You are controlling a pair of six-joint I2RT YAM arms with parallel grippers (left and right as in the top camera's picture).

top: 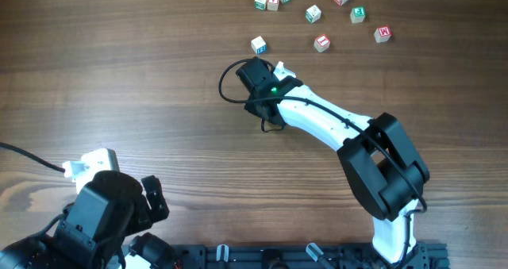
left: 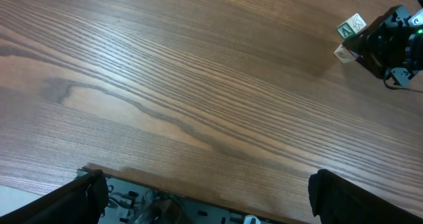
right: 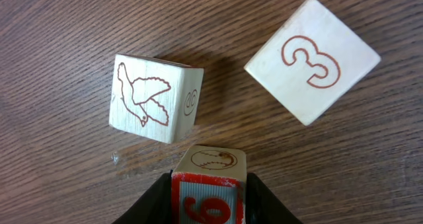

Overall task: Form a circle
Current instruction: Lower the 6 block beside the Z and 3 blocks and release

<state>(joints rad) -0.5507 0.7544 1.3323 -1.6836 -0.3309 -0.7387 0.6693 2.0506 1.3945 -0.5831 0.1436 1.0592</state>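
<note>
1. While the right gripper (right: 208,199) sits low over the wood, its fingers (right: 153,203) are clamped on the cube with a red 6 (right: 208,207). The 6 is on a grey-blue face, and the top face has a brown ball-like outline.
2. Right wrist view: the bird cube (right: 155,98) is ahead-left of the held one, near it but not touching. The 3 cube (right: 312,69) is ahead-right, turned at an angle and apart from both.
3. No closed circle is formed. Loose letter cubes (top: 313,13), whitish with red and green marks, are scattered toward the far edge of the tabletop (top: 119,78), right of centre.
4. A clump of four (top: 273,1) sits at the left end of that scatter. The cubes are packed tight; can't tell if all of them touch.
5. A lone cube (top: 258,44) lies just past the right gripper on the far side, apart from the scatter. Another single cube (top: 321,42) is off to its right.
6. The white right arm (top: 333,122) reaches from the near edge, right of centre, diagonally to mid-tabletop.
7. The left gripper (top: 157,221) is at the near-left corner, fingers spread wide. In the left wrist view, bare wood shows between them.
</note>
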